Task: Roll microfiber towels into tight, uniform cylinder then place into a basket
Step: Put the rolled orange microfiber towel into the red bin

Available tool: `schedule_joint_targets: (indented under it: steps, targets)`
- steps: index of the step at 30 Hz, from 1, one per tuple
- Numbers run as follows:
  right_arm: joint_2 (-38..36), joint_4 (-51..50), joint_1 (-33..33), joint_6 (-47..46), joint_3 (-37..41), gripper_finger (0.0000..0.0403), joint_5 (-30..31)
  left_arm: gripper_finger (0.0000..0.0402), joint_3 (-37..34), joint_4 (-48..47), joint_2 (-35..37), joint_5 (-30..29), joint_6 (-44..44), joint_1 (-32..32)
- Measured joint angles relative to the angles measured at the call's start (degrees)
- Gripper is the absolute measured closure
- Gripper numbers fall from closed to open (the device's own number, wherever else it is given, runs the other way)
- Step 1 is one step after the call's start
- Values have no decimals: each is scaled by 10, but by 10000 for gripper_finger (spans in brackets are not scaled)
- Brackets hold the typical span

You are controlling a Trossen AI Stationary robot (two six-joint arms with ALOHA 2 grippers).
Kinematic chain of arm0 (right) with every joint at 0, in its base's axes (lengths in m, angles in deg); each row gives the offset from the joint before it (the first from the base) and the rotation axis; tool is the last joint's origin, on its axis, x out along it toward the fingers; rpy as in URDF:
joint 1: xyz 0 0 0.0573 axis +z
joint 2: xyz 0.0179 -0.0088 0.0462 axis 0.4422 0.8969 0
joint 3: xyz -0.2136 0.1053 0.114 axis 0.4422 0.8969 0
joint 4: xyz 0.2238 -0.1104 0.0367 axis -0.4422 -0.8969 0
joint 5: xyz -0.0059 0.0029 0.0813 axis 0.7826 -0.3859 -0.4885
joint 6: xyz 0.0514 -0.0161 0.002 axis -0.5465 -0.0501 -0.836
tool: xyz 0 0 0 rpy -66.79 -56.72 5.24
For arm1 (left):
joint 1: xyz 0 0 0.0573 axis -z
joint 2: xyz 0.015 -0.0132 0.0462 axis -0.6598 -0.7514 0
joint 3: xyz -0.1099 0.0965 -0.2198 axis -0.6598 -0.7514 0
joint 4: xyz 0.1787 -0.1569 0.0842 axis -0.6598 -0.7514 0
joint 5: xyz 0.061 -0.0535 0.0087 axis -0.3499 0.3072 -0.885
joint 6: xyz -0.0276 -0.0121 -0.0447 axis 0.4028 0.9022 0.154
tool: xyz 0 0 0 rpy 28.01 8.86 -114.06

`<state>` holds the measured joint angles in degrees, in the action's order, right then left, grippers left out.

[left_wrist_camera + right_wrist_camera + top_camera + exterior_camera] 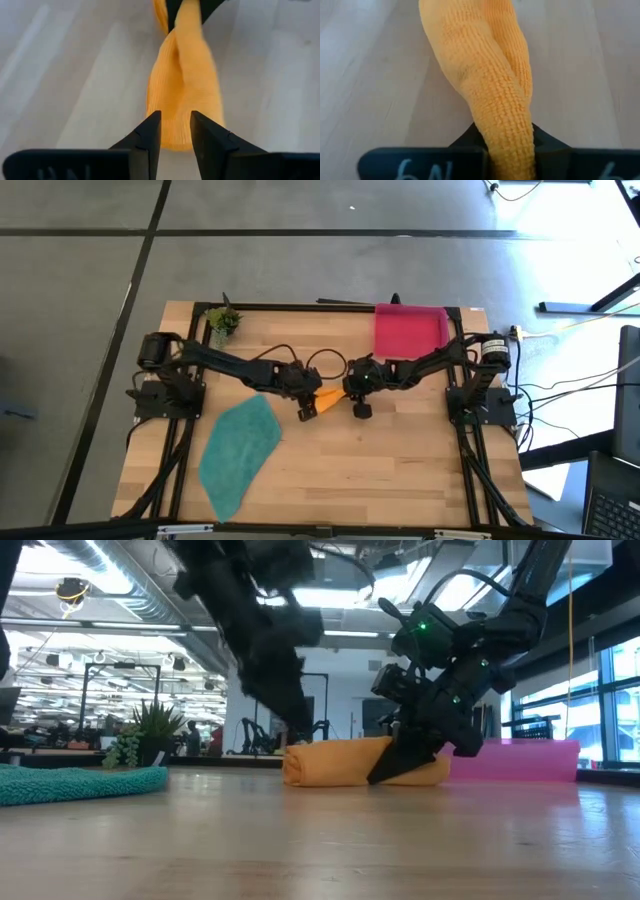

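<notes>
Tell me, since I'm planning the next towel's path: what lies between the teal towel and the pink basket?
In the high view, the rolled orange towel lies between the teal towel and the pink basket, with both hands, left and right, at it.

You have a bright orange microfiber towel (345, 762) rolled into a short, loose cylinder lying mid-table. Your teal green microfiber towel (238, 452) lies spread flat toward the front left, and the shallow pink-red plastic basket (409, 330) sits at the back right.
</notes>
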<state>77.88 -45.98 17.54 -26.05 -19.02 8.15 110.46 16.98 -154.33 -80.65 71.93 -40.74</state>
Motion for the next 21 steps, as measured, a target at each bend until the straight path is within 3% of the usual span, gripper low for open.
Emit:
schedule_joint_targets:
  steps: [3,11,17,21]
  targets:
    - [-9,-31,-9,0,-13,371,3,308,0,-23,36,-9,0,4]
    - [-99,-138,-63,9,-58,371,4,307,1,-59,122,-101,4,43]
    - [-205,-244,-116,57,-80,370,88,307,1,-62,150,-129,13,73]
    - [-262,-314,-169,74,-79,371,96,306,0,-65,153,-134,19,85]
